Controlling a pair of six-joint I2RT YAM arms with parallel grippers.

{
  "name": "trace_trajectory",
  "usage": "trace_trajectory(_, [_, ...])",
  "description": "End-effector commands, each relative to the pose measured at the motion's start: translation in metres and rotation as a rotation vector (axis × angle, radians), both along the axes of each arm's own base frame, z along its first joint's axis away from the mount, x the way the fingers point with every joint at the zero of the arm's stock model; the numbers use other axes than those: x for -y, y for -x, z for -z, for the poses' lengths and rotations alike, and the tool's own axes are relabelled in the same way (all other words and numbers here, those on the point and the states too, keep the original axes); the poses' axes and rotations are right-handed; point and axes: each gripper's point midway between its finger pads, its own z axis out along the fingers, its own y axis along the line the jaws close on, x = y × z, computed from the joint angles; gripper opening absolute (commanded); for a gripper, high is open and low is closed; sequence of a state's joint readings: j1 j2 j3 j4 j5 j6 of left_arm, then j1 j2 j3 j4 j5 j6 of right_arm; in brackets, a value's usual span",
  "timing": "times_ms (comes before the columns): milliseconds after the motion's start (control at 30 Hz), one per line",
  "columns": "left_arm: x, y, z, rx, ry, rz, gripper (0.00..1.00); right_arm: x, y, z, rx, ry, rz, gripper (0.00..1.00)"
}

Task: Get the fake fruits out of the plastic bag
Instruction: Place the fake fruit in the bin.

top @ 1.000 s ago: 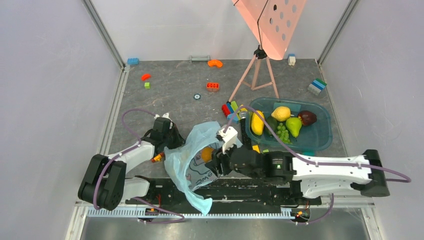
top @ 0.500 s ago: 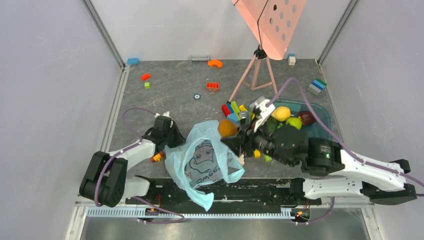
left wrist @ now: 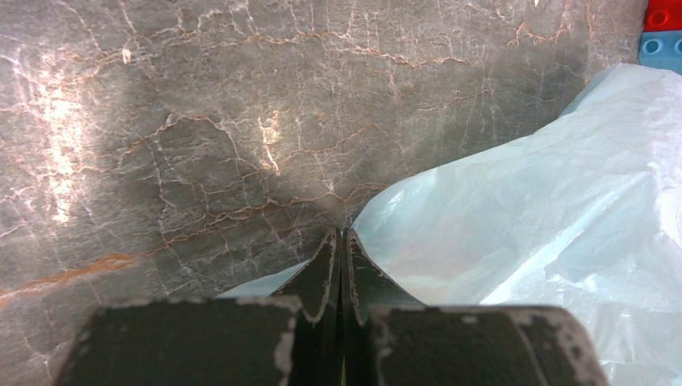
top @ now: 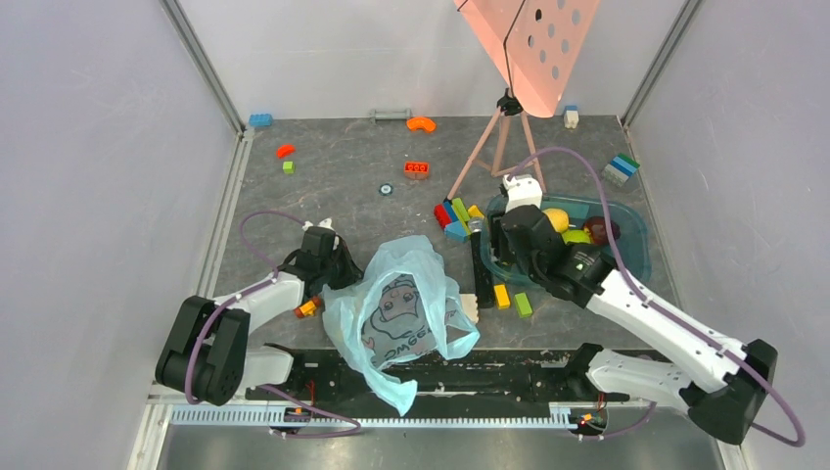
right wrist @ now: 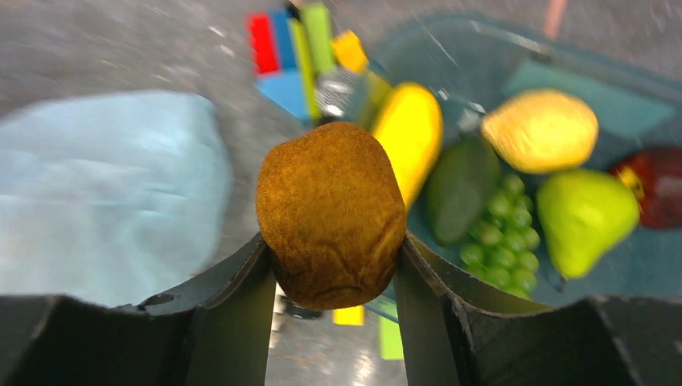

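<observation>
The light blue plastic bag [top: 401,313] lies crumpled near the front, its dark printed mark facing up. My left gripper [top: 341,272] is shut on the bag's left edge; in the left wrist view its jaws [left wrist: 341,237] pinch the film [left wrist: 523,201]. My right gripper [right wrist: 331,249] is shut on a small brown-orange fruit [right wrist: 330,213], held in the air by the tub's left rim; from the top the gripper [top: 501,250] hides it. In the teal tub [top: 631,259] lie a lemon [right wrist: 540,130], a pear [right wrist: 583,217] and a maroon plum [right wrist: 655,185].
The tub also holds a yellow banana-like fruit [right wrist: 408,133], a dark green fruit [right wrist: 460,185] and grapes [right wrist: 503,233]. Toy bricks [top: 452,213] lie left of the tub, with more in front [top: 501,295]. A pink board on a tripod [top: 504,137] stands behind.
My right gripper lifted the brown-orange fruit out of the bag and swung right and back to the tub's left rim. The bag's mouth has slumped. The left arm has stayed put.
</observation>
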State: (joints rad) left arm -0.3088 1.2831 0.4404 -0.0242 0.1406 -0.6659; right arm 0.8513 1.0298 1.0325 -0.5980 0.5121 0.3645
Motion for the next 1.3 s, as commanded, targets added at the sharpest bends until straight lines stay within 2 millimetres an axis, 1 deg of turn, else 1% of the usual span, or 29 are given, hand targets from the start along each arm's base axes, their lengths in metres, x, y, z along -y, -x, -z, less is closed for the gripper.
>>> trace_trajectory(0, [0.002, -0.012, -0.008, 0.029, 0.01, -0.012, 0.02, 0.029, -0.016, 0.03, -0.029, 0.006, 0.055, 0.31])
trace_trajectory(100, [0.003, -0.012, -0.007, 0.024, 0.013, -0.011, 0.02, 0.052, -0.029, 0.047, -0.054, 0.0, 0.105, 0.31])
trace_trajectory(167, [0.002, -0.012, -0.006, 0.023, 0.012, -0.011, 0.02, 0.06, -0.035, 0.056, -0.074, -0.007, 0.116, 0.31])
trace_trajectory(400, [0.003, -0.011, -0.007, 0.026, 0.014, -0.01, 0.02, 0.086, -0.055, 0.081, -0.131, -0.001, 0.162, 0.32])
trace_trajectory(533, [0.003, -0.01, -0.007, 0.024, 0.018, -0.008, 0.02, 0.096, -0.065, 0.089, -0.142, -0.004, 0.18, 0.32])
trace_trajectory(567, [0.005, -0.014, -0.011, 0.048, 0.028, -0.006, 0.02, 0.099, -0.067, 0.092, -0.149, 0.004, 0.188, 0.33])
trace_trajectory(667, [0.008, -0.014, -0.012, 0.056, 0.042, 0.006, 0.02, 0.107, -0.075, 0.099, -0.163, 0.02, 0.208, 0.33])
trace_trajectory(800, [0.01, -0.015, -0.013, 0.066, 0.055, 0.015, 0.02, 0.113, -0.084, 0.114, -0.184, 0.039, 0.226, 0.33])
trace_trajectory(933, [0.01, -0.014, -0.013, 0.069, 0.056, 0.018, 0.02, 0.114, -0.093, 0.128, -0.2, 0.044, 0.231, 0.34])
trace_trajectory(1067, [0.01, -0.014, -0.015, 0.075, 0.055, 0.016, 0.02, 0.112, -0.099, 0.135, -0.213, 0.051, 0.223, 0.37])
trace_trajectory(1267, [0.011, -0.014, -0.013, 0.066, 0.058, 0.021, 0.02, 0.113, -0.101, 0.144, -0.233, 0.073, 0.221, 0.43])
